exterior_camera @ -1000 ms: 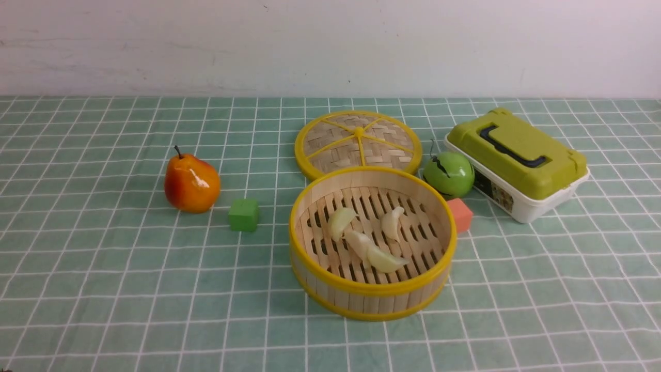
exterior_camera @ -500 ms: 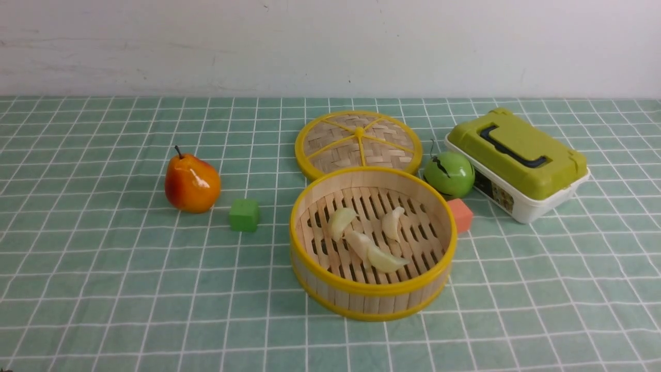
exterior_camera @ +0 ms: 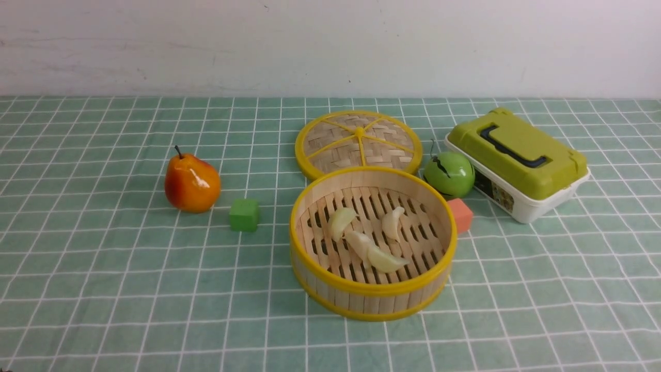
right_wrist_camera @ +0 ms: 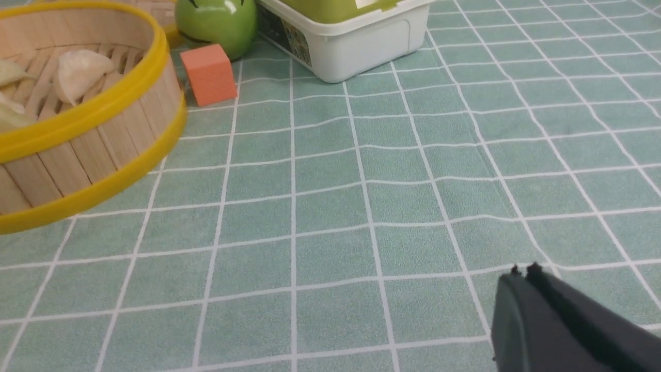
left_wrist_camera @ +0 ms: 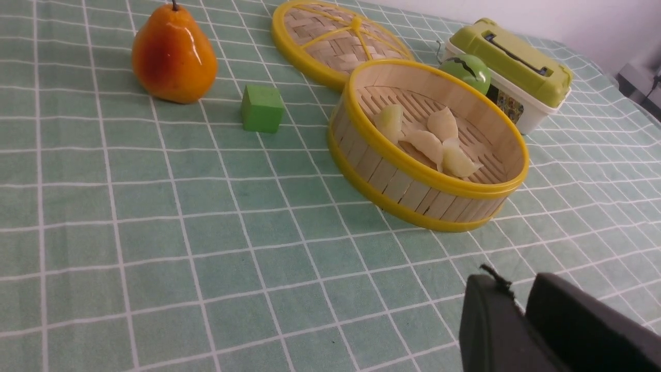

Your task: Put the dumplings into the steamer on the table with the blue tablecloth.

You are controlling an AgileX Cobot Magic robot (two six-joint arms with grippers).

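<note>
- Four dumplings [exterior_camera: 367, 238] lie on the slatted floor of the steamer [exterior_camera: 373, 299], which sits on the table [exterior_camera: 124, 289] with the checked cloth.
- The lid [exterior_camera: 358, 142] lies flat just behind the steamer.
- The left gripper [left_wrist_camera: 519, 305] holds nothing; its fingers stand slightly apart.
- The right gripper [right_wrist_camera: 522, 273] is pressed together, empty, above bare cloth.

We see a slatted bamboo steamer [exterior_camera: 373, 289] with smooth yellow rims, holding glossy dumplings [exterior_camera: 367, 235]. The tablecloth [exterior_camera: 129, 289] looks like soft matt cloth — the pear [exterior_camera: 191, 182] shines, glossy.
</note>
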